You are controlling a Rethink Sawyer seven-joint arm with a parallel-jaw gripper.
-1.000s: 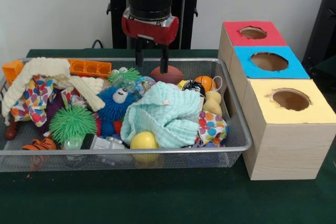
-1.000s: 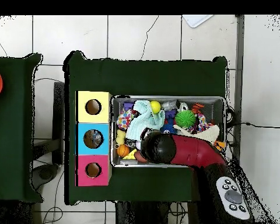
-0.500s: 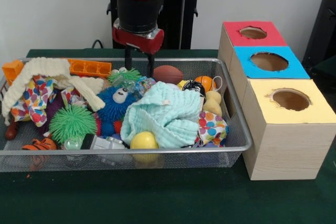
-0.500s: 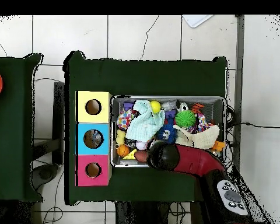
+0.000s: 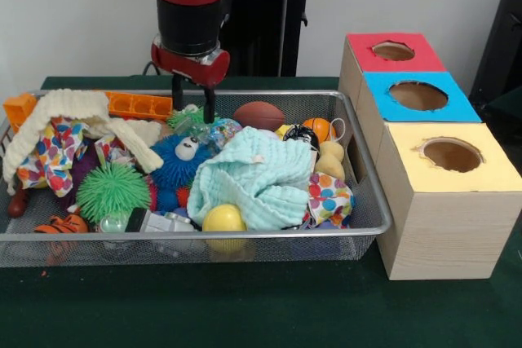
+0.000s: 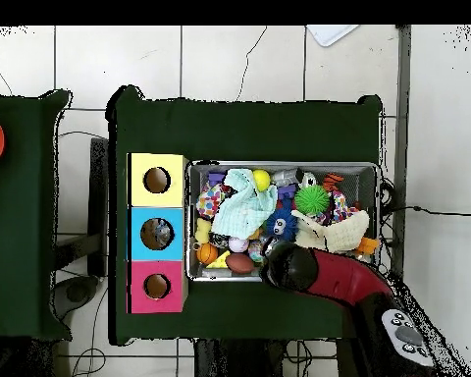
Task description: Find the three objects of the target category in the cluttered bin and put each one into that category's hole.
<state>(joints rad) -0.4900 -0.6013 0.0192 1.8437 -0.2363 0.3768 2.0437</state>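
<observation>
The gripper (image 5: 193,97), fingers apart and empty, is held above the bin's (image 5: 371,201) far edge; overhead, it is hidden by the arm (image 6: 323,278).

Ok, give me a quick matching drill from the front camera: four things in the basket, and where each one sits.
Things:
1. brown football
2. yellow ball
3. green spiky ball
4. orange tray

Places:
A. against the near rim of the basket, below the mint cloth
B. along the far rim, left of the pincer
C. at the far side, just right of the pincer
D. left half, in front of the spotted cloth

Pairs: 1-C, 2-A, 3-D, 4-B
</observation>
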